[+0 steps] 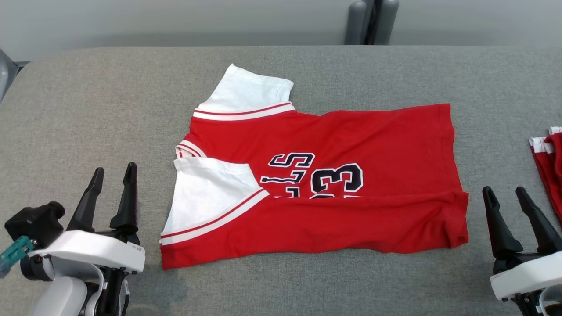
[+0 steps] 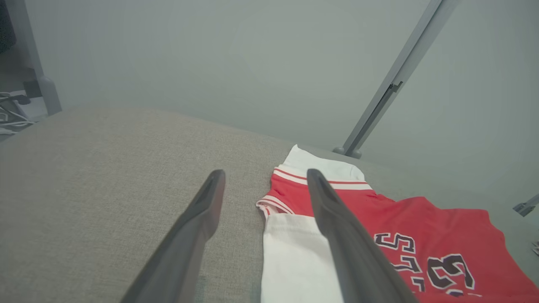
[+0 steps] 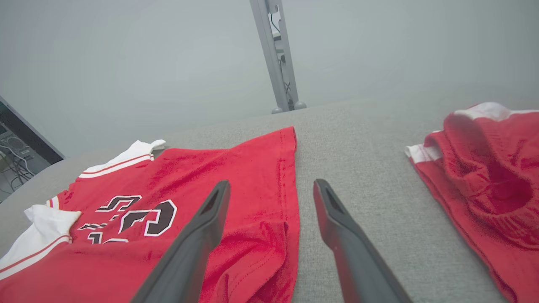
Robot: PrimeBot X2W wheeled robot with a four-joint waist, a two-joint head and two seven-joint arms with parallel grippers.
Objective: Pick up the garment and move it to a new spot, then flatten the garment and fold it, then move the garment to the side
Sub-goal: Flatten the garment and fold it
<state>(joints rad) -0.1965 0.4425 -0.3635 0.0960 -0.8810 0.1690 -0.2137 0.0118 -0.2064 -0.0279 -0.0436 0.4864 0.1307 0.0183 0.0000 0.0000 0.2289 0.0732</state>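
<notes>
The garment point(image 1: 333, 184) is a red jersey with white sleeves and dark numbers, lying flat in the middle of the grey table, its near long side folded up over the print. It also shows in the left wrist view as the garment point(image 2: 421, 223) and in the right wrist view as the garment point(image 3: 236, 176). My left gripper point(image 1: 113, 173) stands open just left of the near white sleeve, holding nothing. My right gripper point(image 1: 505, 193) stands open just right of the hem, apart from the cloth.
A second red garment point(image 1: 549, 162) lies bunched at the table's right edge, close to my right gripper; it appears in the right wrist view as the second garment point(image 3: 488, 168). The grey table point(image 1: 96, 109) has bare room at the left and back. A grey post point(image 1: 371, 22) stands behind it.
</notes>
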